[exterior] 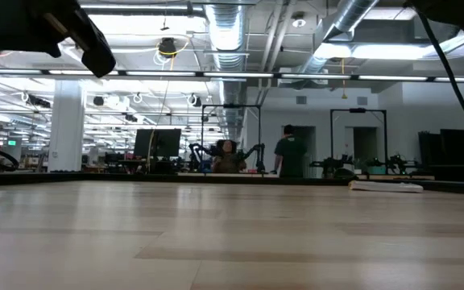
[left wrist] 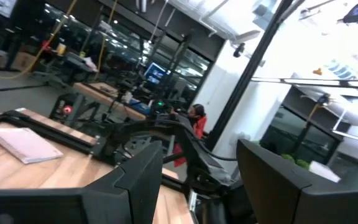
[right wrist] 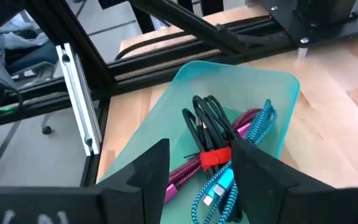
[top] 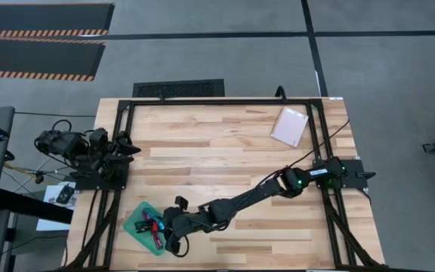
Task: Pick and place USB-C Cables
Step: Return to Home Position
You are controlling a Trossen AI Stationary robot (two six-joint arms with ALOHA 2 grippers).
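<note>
My right gripper hangs open and empty just above the green bin, because the cables already lie together inside it, directly under me. My left gripper, also open, waits folded far aside.

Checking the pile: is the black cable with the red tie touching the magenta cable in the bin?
Touching. The right wrist view shows the black cable with the red tie lying directly across the magenta cable inside the green bin.
</note>
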